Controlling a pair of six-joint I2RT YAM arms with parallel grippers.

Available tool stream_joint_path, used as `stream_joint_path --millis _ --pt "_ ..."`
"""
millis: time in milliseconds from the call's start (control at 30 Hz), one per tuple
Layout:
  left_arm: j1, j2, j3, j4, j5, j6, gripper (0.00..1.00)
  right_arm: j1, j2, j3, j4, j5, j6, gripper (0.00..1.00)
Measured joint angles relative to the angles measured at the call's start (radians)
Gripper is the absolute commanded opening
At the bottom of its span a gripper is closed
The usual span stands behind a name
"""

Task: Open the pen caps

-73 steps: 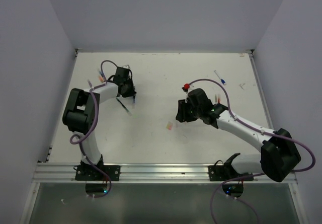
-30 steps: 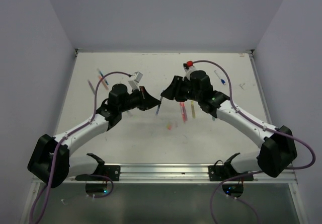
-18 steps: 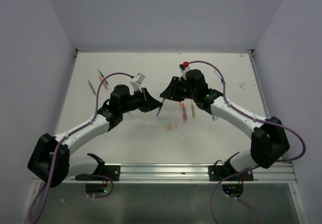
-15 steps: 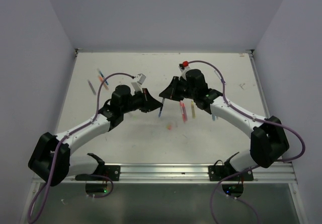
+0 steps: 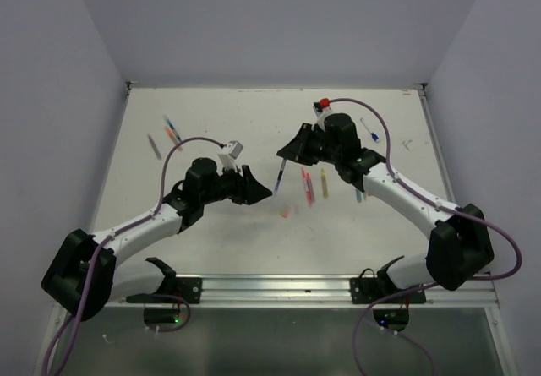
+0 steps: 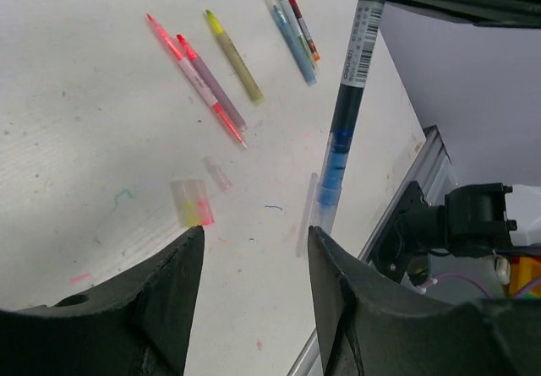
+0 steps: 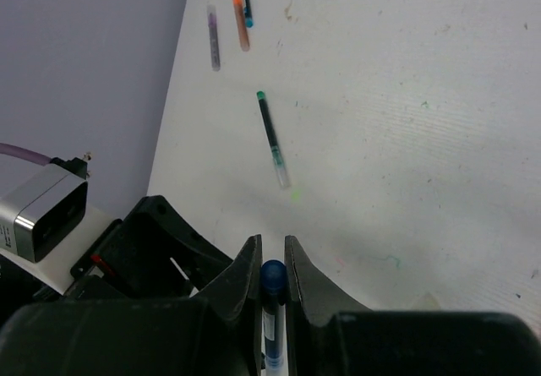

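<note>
My right gripper [image 5: 287,153] [image 7: 272,256] is shut on the top end of a dark blue pen [image 5: 279,176] [image 6: 347,97], which hangs tip down above the table. The pen's lower end [image 6: 326,200] looks clear, and I cannot tell whether a cap sits on it. My left gripper [image 5: 264,192] [image 6: 254,253] stands open just below and left of that tip, with nothing between its fingers [image 6: 165,308]. Loose pen caps lie on the table: a yellow-pink one [image 6: 191,204] [image 5: 286,213] and a small pale one [image 6: 217,173].
Pink pens [image 6: 199,84] [image 5: 307,187], a yellow pen [image 6: 234,55] [image 5: 324,182] and blue and red pens [image 6: 292,34] lie right of centre. A green pen [image 7: 272,135] and several others [image 7: 240,17] [image 5: 169,129] lie at the far left. A blue pen [image 5: 368,129] lies far right.
The left gripper has opened, let go of the pen's lower end and moved back toward me. The right gripper has carried the pen slightly right.
</note>
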Motion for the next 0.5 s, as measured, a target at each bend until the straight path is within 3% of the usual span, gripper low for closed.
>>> stream_joint_path --millis 500 --pt "-0.018 0.007 -0.036 0.159 0.177 0.049 0.48 -0.002 -0.02 -0.038 0.011 -0.074 -0.008 0.0"
